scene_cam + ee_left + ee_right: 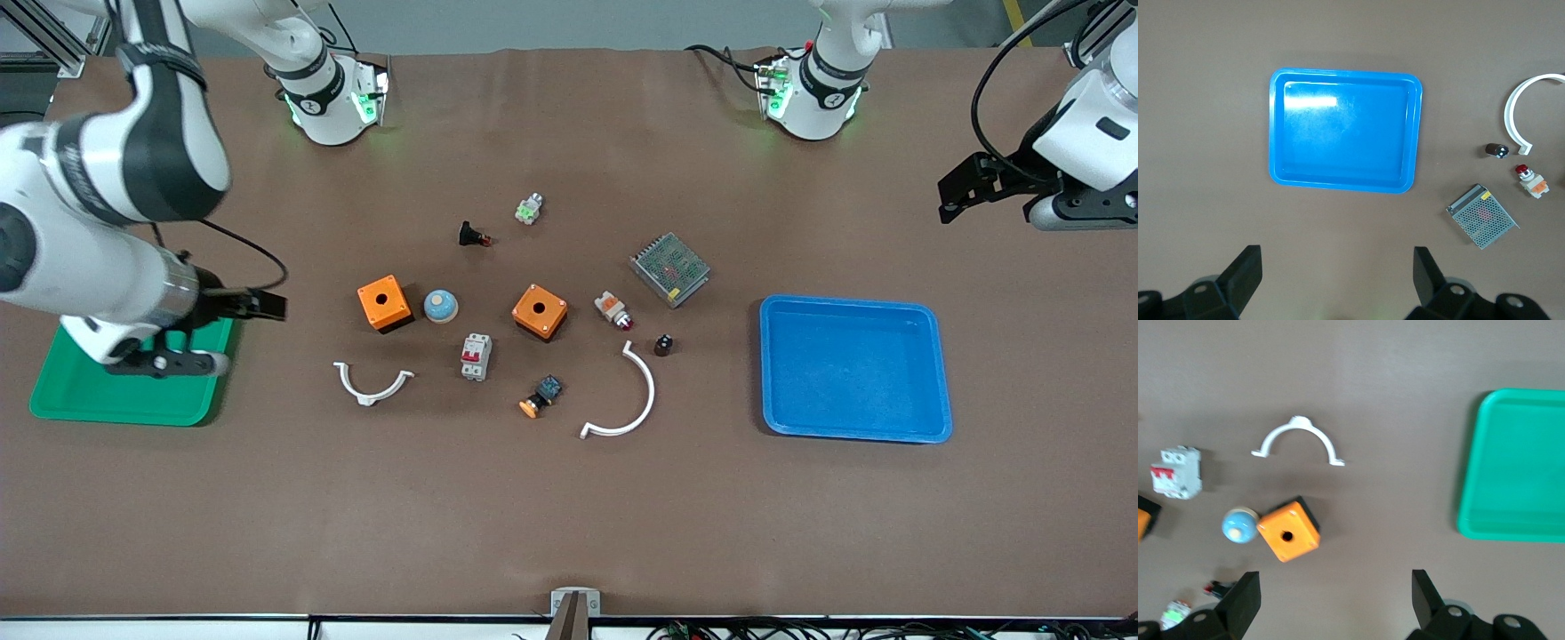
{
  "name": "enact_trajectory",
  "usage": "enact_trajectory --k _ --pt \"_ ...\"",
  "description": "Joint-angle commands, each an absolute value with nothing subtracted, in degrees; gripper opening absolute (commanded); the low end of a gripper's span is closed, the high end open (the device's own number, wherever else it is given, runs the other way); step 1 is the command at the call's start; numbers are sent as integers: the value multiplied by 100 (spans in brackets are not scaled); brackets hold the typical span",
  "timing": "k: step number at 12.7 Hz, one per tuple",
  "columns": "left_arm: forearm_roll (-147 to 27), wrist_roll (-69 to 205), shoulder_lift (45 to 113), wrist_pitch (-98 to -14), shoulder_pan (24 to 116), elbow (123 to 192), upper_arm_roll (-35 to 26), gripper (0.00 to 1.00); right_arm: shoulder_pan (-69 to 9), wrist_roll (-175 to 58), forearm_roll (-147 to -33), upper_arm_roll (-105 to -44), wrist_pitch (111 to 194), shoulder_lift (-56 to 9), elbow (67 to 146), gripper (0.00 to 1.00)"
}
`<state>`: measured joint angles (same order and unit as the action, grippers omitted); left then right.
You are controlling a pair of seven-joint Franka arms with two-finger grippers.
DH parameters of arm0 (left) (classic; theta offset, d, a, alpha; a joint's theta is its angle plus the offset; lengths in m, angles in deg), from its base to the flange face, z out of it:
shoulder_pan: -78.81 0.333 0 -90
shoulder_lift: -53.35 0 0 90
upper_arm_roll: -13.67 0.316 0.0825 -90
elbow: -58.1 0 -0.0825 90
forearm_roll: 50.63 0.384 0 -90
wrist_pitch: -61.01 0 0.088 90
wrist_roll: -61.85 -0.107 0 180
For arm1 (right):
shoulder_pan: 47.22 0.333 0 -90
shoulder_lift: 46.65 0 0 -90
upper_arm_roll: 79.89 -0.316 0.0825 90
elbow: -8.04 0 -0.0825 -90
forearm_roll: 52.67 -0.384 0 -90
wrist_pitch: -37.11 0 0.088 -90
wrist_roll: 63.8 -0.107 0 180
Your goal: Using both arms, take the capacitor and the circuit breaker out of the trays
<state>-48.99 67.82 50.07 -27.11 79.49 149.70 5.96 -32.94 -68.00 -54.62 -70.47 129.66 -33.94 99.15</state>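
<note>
The left gripper (1335, 277) hangs over the bare table near the blue tray (925, 434), fingers released and holding nothing, and the right gripper (1331, 600) hangs over the table beside the green tray (53, 404), also released and empty. The capacitor (663, 345) lies on the table between the large white clamp (642, 404) and the blue tray. The breaker (476, 356) lies beside the small white clamp (372, 387), between the two orange boxes (384, 302) and nearer to the front camera than them.

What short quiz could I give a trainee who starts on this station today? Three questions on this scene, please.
1. True or false: the breaker lies in the green tray.
2. Which tray is the capacitor closer to?
3. How many orange boxes are on the table: (a) one, (b) two, (c) three?

Key:
1. False; it lies on the table, and both the left gripper and the right gripper are open and empty.
2. The blue tray.
3. (b)
</note>
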Motion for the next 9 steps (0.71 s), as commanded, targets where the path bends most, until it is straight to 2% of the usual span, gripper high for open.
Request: enact_trajectory --k 1,3,5,9 --pt "-4861 6826 4843 -2750 7986 15091 603 100 -3455 -6435 -5066 -7154 13027 -4223 10769 100" --pt "-4870 6817 4843 -2750 7986 15091 603 100 -3893 -5750 -5065 -7154 13036 -4470 11026 100" --pt "-4870 6817 4843 -2750 7986 15091 603 100 -4080 -5554 -5038 -7154 13027 -4489 10948 100" --pt "-4861 6791 4843 -2759 7986 15091 603 100 -4387 -5458 -4924 -7163 13027 -4401 10176 100"
